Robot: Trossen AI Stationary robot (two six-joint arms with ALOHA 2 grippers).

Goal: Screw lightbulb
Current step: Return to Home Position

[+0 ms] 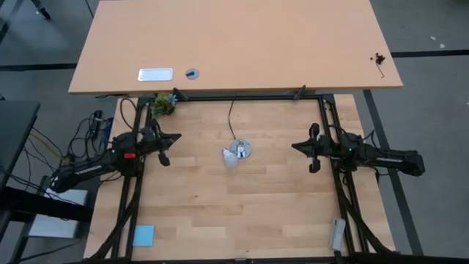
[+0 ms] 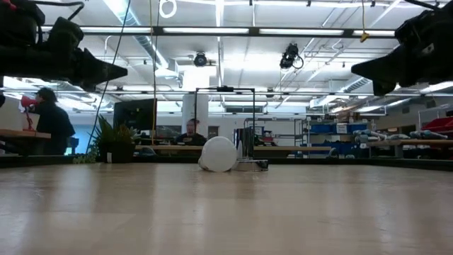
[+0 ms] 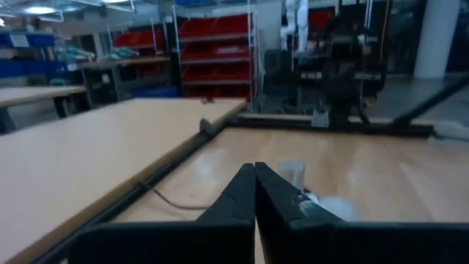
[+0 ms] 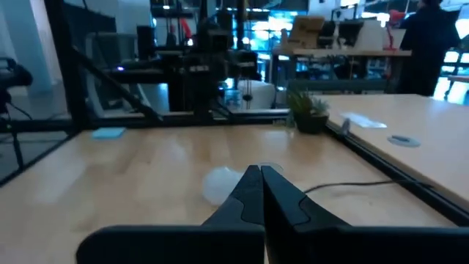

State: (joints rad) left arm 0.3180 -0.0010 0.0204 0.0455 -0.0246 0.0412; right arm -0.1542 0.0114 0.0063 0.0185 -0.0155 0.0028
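White lightbulb [image 1: 231,159] is laid on its side on the bench [image 1: 220,213], touching or just beside the silver socket disc [image 1: 241,149], on the side of the disc away from its black cord [image 1: 230,117]. It is gripped by neither arm. In the low view it is seen resting on the bench surface with the socket close behind it.

The left tool [image 1: 174,137] is held raised above the bench, well apart from the socket on the left arm's side. Its fingers are pressed together and its tips are pointed toward the socket. The right tool [image 1: 296,147] is held raised on the opposite side of the socket, also well apart, fingers pressed together.

A potted plant [image 1: 164,103] is set beyond the socket, past the cord's far end, toward the left arm. A blue note [image 1: 143,235] is lying well away from the socket, on the bulb's side, near a bench corner.
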